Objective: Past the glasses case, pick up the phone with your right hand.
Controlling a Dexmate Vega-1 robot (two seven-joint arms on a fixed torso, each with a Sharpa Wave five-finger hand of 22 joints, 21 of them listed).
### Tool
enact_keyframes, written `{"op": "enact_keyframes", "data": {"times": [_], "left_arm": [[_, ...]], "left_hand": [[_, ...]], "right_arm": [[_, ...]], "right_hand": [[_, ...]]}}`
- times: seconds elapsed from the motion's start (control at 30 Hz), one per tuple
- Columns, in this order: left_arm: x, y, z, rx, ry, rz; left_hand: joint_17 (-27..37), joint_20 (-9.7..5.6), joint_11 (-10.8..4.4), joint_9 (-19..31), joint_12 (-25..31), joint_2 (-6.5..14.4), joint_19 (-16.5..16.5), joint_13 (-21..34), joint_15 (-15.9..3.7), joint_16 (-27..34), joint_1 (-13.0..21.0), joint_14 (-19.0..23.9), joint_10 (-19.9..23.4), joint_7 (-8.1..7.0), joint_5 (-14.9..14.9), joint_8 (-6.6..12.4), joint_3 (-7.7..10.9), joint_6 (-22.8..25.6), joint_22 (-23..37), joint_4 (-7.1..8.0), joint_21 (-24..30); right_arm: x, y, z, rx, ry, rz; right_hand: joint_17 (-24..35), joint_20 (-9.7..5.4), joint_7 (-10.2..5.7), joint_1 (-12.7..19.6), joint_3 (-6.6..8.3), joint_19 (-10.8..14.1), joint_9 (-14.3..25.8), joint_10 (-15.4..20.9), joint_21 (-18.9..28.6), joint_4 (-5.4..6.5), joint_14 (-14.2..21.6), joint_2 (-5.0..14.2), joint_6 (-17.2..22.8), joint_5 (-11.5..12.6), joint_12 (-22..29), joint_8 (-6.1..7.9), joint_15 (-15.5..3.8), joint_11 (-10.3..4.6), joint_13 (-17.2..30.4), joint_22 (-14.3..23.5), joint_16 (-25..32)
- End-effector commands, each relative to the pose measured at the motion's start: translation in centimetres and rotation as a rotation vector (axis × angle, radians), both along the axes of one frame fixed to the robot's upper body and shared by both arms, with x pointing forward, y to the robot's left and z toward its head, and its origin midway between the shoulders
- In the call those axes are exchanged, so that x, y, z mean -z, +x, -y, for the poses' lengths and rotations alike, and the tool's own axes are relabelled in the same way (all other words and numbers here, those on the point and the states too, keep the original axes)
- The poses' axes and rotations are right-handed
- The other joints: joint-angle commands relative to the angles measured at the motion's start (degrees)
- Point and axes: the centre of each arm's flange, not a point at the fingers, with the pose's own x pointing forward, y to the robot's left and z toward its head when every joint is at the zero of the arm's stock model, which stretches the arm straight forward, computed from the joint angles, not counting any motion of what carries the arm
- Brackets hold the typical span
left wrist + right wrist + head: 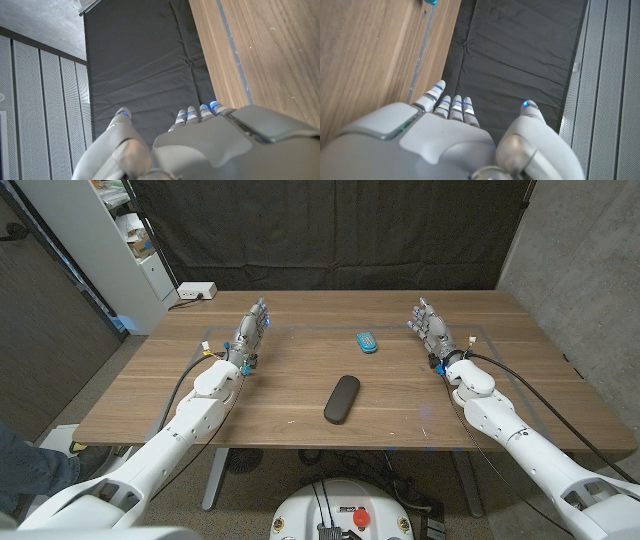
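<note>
The empty, spread right hand [430, 326] has the phone [367, 341] off its little-finger side; sweeping low could nudge the black glasses case [342, 398] or slide the phone away.

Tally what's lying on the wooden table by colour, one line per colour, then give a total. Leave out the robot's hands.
Black: 1, the glasses case near the table's middle.
Blue: 1, the phone beyond it, toward the far edge.
White: 1, the box at the far left corner.
Total: 3.
</note>
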Motion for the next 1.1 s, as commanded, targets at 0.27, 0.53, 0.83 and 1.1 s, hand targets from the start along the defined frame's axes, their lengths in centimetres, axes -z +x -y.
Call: {"op": "enact_keyframes", "data": {"times": [0.27,0.53,0.83,1.1], "left_arm": [[-0.6,0.1,0.3,0.010,0.024,-0.007],[-0.6,-0.1,0.2,0.002,0.026,-0.001],[0.0,-0.1,0.0,0.001,0.018,-0.013],[0.2,-0.3,-0.2,-0.006,0.003,-0.018]], "left_hand": [[0.3,0.33,0.08,0.2,0.4,0.0,-0.7,0.1,0.28,0.3,0.6,-1.2,-0.3,-0.14,0.3,0.29,0.31,-0.3,0.1,-0.13,0.0],[0.3,0.60,0.02,0.2,0.6,0.2,-0.6,0.1,0.40,0.3,0.7,-0.9,0.2,-0.15,0.3,0.41,0.32,0.1,0.2,-0.23,0.0],[0.3,0.56,0.04,0.2,0.8,0.3,-0.3,0.1,0.54,0.5,0.8,-0.4,0.8,-0.03,0.3,0.55,0.33,0.7,0.2,-0.38,0.1],[0.3,0.83,0.15,0.2,0.8,0.4,-0.2,0.1,0.55,0.5,0.9,-0.3,0.9,-0.09,0.2,0.55,0.34,0.9,0.2,-0.49,0.0]], "right_arm": [[0.0,0.4,0.1,0.004,0.011,0.005],[-0.4,0.7,-0.4,-0.004,-0.017,0.020],[-1.2,0.9,-1.1,-0.011,-0.069,0.037],[-1.7,0.9,-1.6,-0.005,-0.112,0.039]], "right_hand": [[-0.1,0.34,-0.06,1.0,0.62,0.7,0.2,0.4,0.5,-0.28,0.3,0.13,0.6,0.6,0.6,0.37,-0.60,-0.19,0.1,0.1,0.5],[-0.5,0.33,-0.34,2.2,1.15,1.3,0.1,1.6,0.6,-0.91,1.0,0.81,1.7,0.9,0.9,0.72,-0.95,-0.46,0.1,0.1,0.6],[-1.1,-0.29,-2.21,5.0,2.32,2.8,0.1,1.6,0.9,-2.54,2.3,1.95,1.4,1.3,0.6,0.51,-2.13,-2.39,0.1,0.1,0.8],[-1.4,-0.21,-2.66,6.1,2.52,4.3,0.1,1.5,1.2,-3.39,4.3,1.83,1.7,1.2,0.5,0.56,-2.64,-2.97,0.1,0.1,1.3]]}}
